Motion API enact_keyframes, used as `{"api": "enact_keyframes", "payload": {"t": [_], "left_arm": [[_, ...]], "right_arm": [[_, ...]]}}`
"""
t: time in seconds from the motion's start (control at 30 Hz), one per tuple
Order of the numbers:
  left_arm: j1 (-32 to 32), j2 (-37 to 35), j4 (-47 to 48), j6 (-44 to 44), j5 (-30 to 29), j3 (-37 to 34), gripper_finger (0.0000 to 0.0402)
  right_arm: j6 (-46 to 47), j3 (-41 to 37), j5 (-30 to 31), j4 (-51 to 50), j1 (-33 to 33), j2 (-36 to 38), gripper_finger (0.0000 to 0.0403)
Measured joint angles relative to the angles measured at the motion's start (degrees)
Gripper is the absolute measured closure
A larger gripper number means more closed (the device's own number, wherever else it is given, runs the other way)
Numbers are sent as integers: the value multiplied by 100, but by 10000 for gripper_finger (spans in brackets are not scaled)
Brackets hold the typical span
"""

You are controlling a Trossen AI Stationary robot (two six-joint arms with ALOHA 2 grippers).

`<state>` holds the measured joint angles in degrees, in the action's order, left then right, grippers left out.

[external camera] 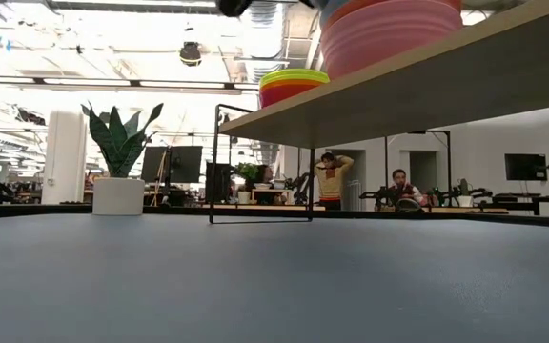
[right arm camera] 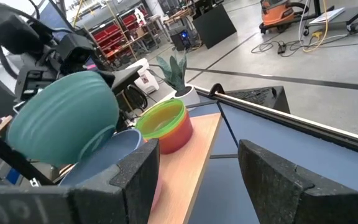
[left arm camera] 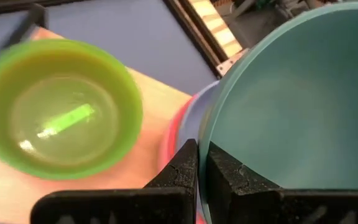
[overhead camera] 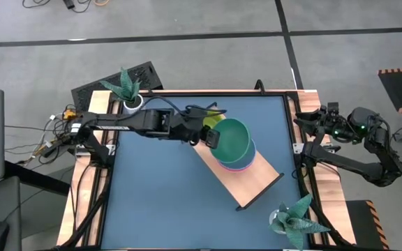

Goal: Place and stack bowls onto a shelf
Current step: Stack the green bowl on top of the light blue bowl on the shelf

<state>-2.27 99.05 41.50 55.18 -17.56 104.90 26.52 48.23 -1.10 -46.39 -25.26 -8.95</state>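
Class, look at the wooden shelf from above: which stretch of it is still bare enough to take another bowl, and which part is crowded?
The shelf is bare at its end nearest the lower-right plant. The other end is crowded: the yellow-green bowl, the stack of bowls, and the teal bowl clamped at its rim by the left gripper.

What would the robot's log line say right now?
left hand: holding teal bowl over stack on shelf | right hand: open, waiting aside

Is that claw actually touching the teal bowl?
Touching. In the left wrist view, the left gripper has its fingers pinched on the teal bowl's rim.
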Motion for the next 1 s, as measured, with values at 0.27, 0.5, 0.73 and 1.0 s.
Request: {"api": "enact_keyframes", "payload": {"t": [0.27, 0.5, 0.73, 1.0], "left_arm": [[115, 213, -60, -98, 408, -4, 401], [177, 238, -199, -180, 567, 9, 401], [150, 238, -314, -506, 638, 4, 401], [121, 234, -567, -846, 520, 4, 349]], "right_arm": [[0, 1, 2, -20, 0, 0, 158], [0, 0, 4, -201, 0, -2, 158], [-2, 0, 7, -227, 0, -2, 158], [-2, 0, 11, -225, 0, -2, 158]]}}
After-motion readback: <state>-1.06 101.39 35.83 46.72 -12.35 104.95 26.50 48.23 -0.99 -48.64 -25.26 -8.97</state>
